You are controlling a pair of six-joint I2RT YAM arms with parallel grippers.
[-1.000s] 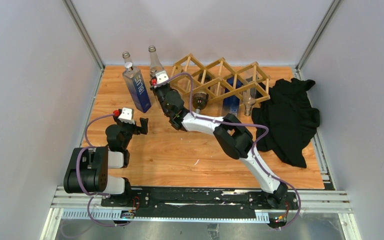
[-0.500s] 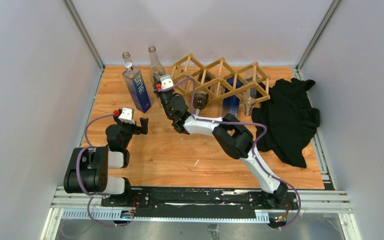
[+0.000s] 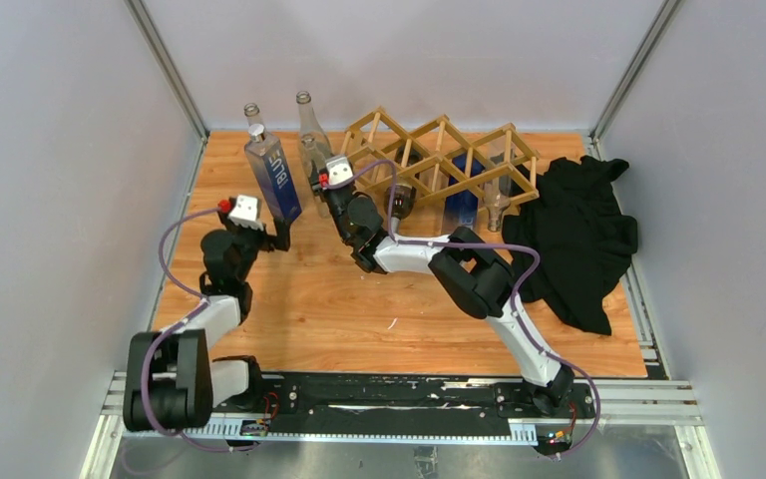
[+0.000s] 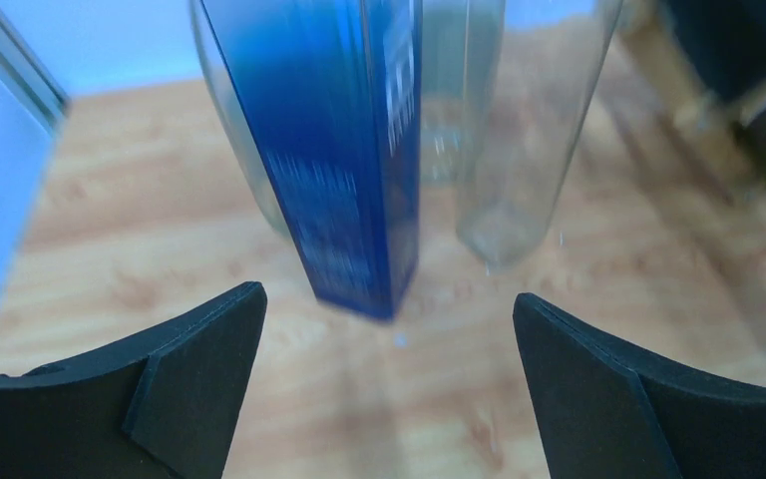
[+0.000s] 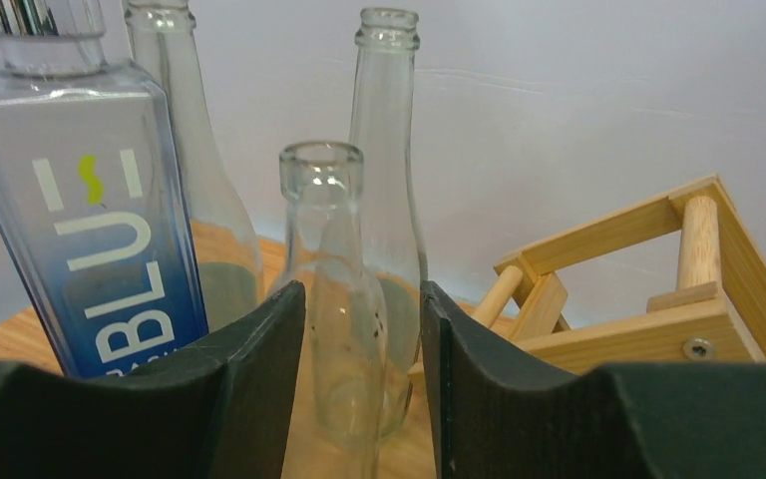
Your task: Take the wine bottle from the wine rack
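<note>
The light wooden wine rack stands at the back of the table, and one corner shows as the wine rack in the right wrist view. A dark bottle, a blue one and a clear one lie in its cells. A clear wine bottle stands upright on the table, left of the rack. My right gripper is open around this wine bottle, with a thin gap on each side. My left gripper is wide open and empty, just short of the blue square bottle.
The blue square bottle and two more upright clear bottles stand close together at the back left. A black cloth lies bunched at the right. Grey walls enclose the wooden table.
My right gripper's jaws have parted off the clear wine bottle after shifting slightly right. The left arm has reached forward toward the blue square bottle, still open.
</note>
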